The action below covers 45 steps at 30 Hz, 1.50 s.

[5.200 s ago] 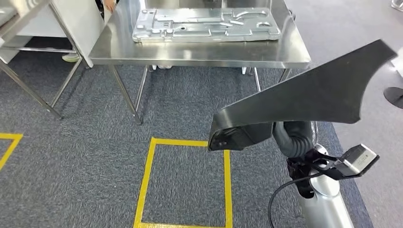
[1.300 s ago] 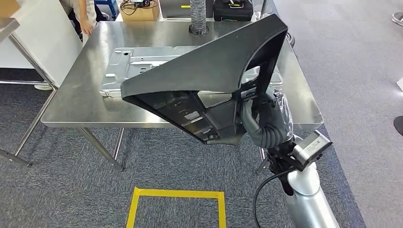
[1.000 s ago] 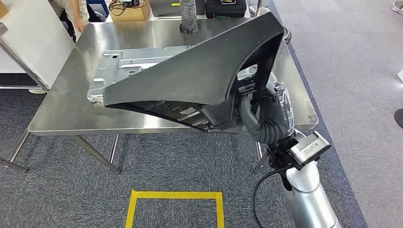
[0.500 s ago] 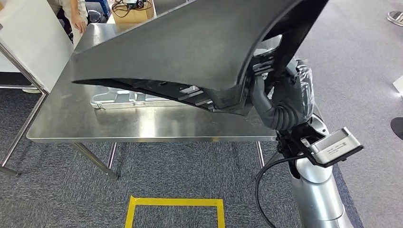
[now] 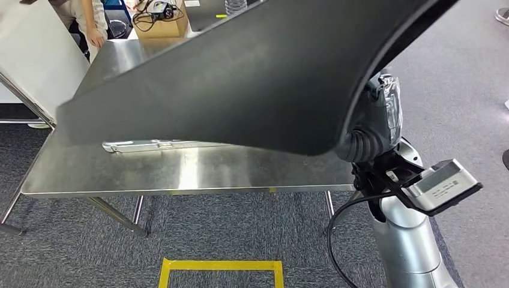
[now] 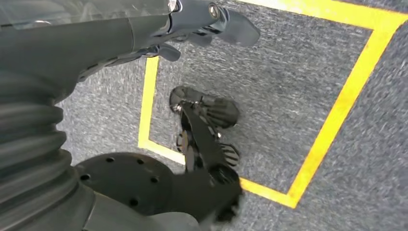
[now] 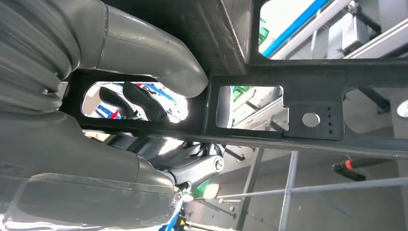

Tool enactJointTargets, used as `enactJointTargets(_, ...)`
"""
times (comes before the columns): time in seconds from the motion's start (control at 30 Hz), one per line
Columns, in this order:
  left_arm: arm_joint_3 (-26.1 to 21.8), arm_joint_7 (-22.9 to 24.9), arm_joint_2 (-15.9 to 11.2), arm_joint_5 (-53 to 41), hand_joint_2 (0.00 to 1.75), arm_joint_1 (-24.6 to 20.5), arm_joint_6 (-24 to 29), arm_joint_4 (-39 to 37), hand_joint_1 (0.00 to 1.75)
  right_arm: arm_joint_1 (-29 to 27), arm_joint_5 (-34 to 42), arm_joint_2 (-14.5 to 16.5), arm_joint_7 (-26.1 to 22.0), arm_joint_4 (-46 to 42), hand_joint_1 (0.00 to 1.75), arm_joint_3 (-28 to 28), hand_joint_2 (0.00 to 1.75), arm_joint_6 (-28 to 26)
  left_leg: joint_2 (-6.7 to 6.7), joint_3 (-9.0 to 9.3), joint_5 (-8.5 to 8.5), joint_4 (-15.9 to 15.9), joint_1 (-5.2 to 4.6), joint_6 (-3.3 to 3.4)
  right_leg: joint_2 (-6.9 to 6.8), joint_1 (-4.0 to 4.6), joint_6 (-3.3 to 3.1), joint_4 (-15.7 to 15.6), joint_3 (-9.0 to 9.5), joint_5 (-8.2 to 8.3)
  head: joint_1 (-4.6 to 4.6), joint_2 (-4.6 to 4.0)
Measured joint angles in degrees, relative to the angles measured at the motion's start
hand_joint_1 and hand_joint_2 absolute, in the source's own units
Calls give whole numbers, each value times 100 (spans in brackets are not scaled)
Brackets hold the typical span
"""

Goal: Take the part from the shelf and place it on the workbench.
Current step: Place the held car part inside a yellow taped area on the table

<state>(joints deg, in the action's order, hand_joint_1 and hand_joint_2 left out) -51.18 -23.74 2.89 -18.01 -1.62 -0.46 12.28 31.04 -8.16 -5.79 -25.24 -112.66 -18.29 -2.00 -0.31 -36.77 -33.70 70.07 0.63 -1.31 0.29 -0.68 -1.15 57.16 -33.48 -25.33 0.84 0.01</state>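
Down low, the left hand (image 6: 192, 29) hangs over grey carpet and a yellow taped floor square (image 6: 332, 120), its dark fingers (image 6: 231, 24) loosely curled with nothing in them. Up front, the right hand (image 5: 375, 117) grips the big matte-black, fin-shaped plastic part (image 5: 240, 84), thumb and fingers (image 7: 139, 101) hooked through a cut-out in its ribbed frame, holding it in the air above the near half of the stainless-steel workbench (image 5: 180, 171). Beyond it, a silvery stamped metal plate (image 5: 150, 144) lies flat on the bench, and a person (image 5: 84, 21) stands at the far left corner beside a cardboard box (image 5: 159, 18).
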Motion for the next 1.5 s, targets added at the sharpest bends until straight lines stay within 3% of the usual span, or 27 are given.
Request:
enactJointTargets(0.03,-8,1,0,0,175,6,1,0,0,-2,12,-9,1,7,175,-15,175,1,0,-223,-51,316,9,-15,1,1,1,1,41,-37,-2,-1)
enactJointTargets(0.07,-12,1,0,0,175,15,1,0,0,-4,22,-17,1,15,175,-26,175,1,1,-358,19,434,14,-26,4,-1,5,3,88,-78,-1,-1)
enactJointTargets(0.1,-15,1,0,-1,175,22,1,0,0,-4,36,-25,2,22,175,-37,175,1,1,-376,217,309,20,-29,7,-3,14,3,148,-123,0,-1)
enactJointTargets(0.17,-23,0,0,-10,175,28,1,0,0,6,62,-39,2,33,175,-64,175,0,6,-144,770,-441,31,-19,10,-8,48,1,288,-227,-3,-1)
enactJointTargets(0.23,-37,-4,0,-35,175,20,-2,0,0,36,81,-52,3,51,175,-91,175,-4,7,100,1026,-1047,14,24,17,5,109,4,372,-312,-3,-1)
enactJointTargets(0.4,-57,-22,-1,-91,175,9,-4,0,0,95,141,-79,-9,102,175,-114,175,-58,-5,231,923,-1223,3,219,10,3,272,122,366,-468,-42,0)
enactJointTargets(0.43,-62,-27,-2,-101,175,7,-3,0,0,107,156,-88,-20,109,175,-114,175,-81,-4,273,909,-1250,9,255,6,-2,295,379,241,-581,-57,1)
enactJointTargets(0.5,-80,-37,-6,-114,175,-2,0,0,0,111,178,-108,-44,133,175,-114,175,-119,-2,323,860,-1258,-8,304,1,-7,318,1188,-241,-856,-86,1)
enactJointTargets(0.53,-90,-41,-10,-118,175,-5,2,1,0,96,187,-117,-56,148,175,-114,175,-131,-4,347,832,-1257,-21,318,1,-8,321,1552,-498,-930,-89,1)
enactJointTargets(0.57,-101,-46,-14,-124,175,-5,4,1,0,79,198,-127,-69,164,175,-114,175,-141,-9,384,799,-1255,-35,327,1,-7,315,1735,-674,-891,-90,0)
enactJointTargets(0.6,-112,-50,-18,-130,175,-1,5,1,0,67,213,-137,-87,178,175,-114,175,-151,-15,433,761,-1254,-51,332,1,-2,294,1685,-738,-725,-92,0)
enactJointTargets(0.63,-122,-54,-20,-136,175,6,9,1,0,62,235,-150,-107,190,175,-111,175,-163,-21,497,720,-1254,-70,333,1,11,255,1403,-684,-456,-92,1)
enactJointTargets(0.7,-142,-60,-17,-153,175,15,16,0,0,63,288,-178,-145,205,175,-99,175,-177,-28,609,631,-1253,-108,319,-3,64,130,587,-416,64,-83,0)
enactJointTargets(0.73,-149,-61,-15,-160,175,14,20,0,0,68,316,-188,-157,214,175,-91,175,-179,-30,636,594,-1253,-116,299,-11,92,83,294,-310,187,-73,0)
enactJointTargets(0.8,-156,-61,-15,-169,175,5,29,0,0,78,371,-202,-170,234,175,-80,175,-176,-22,653,543,-1261,-113,242,-16,131,34,106,-238,181,-48,0)
enactJointTargets(0.87,-160,-61,-30,-174,175,-7,42,4,0,83,423,-221,-175,257,175,-56,175,-166,-12,687,502,-1273,-109,185,-4,110,20,21,-181,167,-43,0)
enactJointTargets(0.93,-163,-61,-43,-179,175,-9,50,9,0,93,462,-239,-188,284,175,-22,175,-152,-7,587,358,-1001,-104,123,-8,61,-8,-77,-66,148,-32,0)
enactJointTargets(1.03,-168,-61,-48,-189,175,2,55,11,0,102,485,-241,-204,327,175,-4,175,-126,-4,-68,-27,115,-28,30,-23,43,-32,-108,60,57,-24,1)
enactJointTargets(1.07,-169,-61,-49,-190,175,8,57,11,0,100,486,-241,-205,344,175,-4,175,-121,-3,-255,-34,354,-2,1,-22,39,-26,-104,101,17,-24,1)
enactJointTargets(1.1,-170,-61,-51,-193,175,13,60,11,0,100,486,-241,-204,360,175,-4,175,-119,-2,-335,88,364,20,-24,-20,31,-13,-98,149,-26,-24,0)
enactJointTargets(1.13,-171,-61,-55,-199,175,17,65,11,0,101,485,-241,-203,370,175,-4,175,-119,0,-294,327,132,40,-45,-17,18,6,-88,208,-72,-22,0)
enactJointTargets(1.2,-172,-62,-64,-221,175,19,74,11,0,107,468,-242,-197,382,175,-4,175,-128,7,-22,845,-656,63,-67,-13,3,65,-51,317,-184,-20,-1)
enactJointTargets(1.23,-172,-65,-69,-232,175,16,78,11,0,113,455,-242,-190,386,175,-3,175,-140,9,103,974,-965,61,-50,-9,4,102,-27,340,-229,-14,0)
enactJointTargets(1.27,-173,-69,-72,-244,175,12,82,11,0,118,430,-242,-178,392,175,-1,175,-165,9,167,1010,-1131,54,-24,-6,10,134,-11,344,-262,-14,-1)
enactJointTargets(1.4,-179,-75,-83,-297,175,7,90,11,0,128,146,-244,-135,437,175,38,175,-427,-3,217,930,-1207,35,137,-10,-9,260,60,326,-366,-28,0)
enactJointTargets(1.47,-188,-78,-86,-329,175,4,90,11,0,142,-155,-250,-124,480,175,73,175,-694,-2,262,915,-1245,46,198,-13,-21,304,525,97,-597,-50,0)
enactJointTargets(1.5,-194,-79,-88,-349,175,-2,90,11,0,147,-362,-256,-117,522,175,87,175,-862,-1,270,902,-1248,41,218,-13,-20,315,923,-129,-749,-61,-1)
